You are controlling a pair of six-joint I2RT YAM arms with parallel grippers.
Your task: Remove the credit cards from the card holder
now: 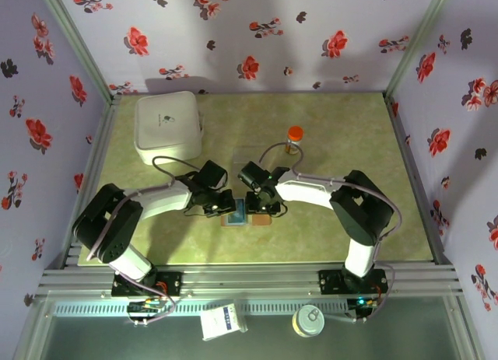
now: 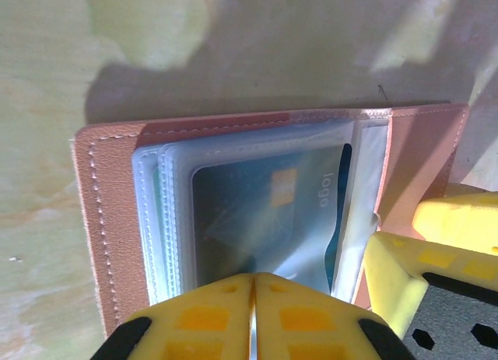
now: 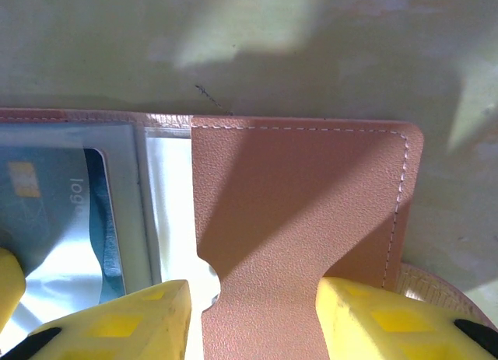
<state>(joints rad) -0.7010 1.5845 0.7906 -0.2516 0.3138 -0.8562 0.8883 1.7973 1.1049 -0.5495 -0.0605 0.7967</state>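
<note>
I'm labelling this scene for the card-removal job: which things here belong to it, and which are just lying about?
Belong to the job:
card holder, lying open
teal card inside it
left gripper, shut
right gripper, open over the holder

Just lying about:
white box
orange-capped bottle
white packet
round jar

blocked: white box (image 1: 169, 127) far-left, orange-capped bottle (image 1: 294, 140) mid-table, left gripper (image 1: 225, 207) and right gripper (image 1: 261, 207) crowding card holder (image 1: 247, 218) | free: table (image 1: 381, 181) right side, far-right corner
</note>
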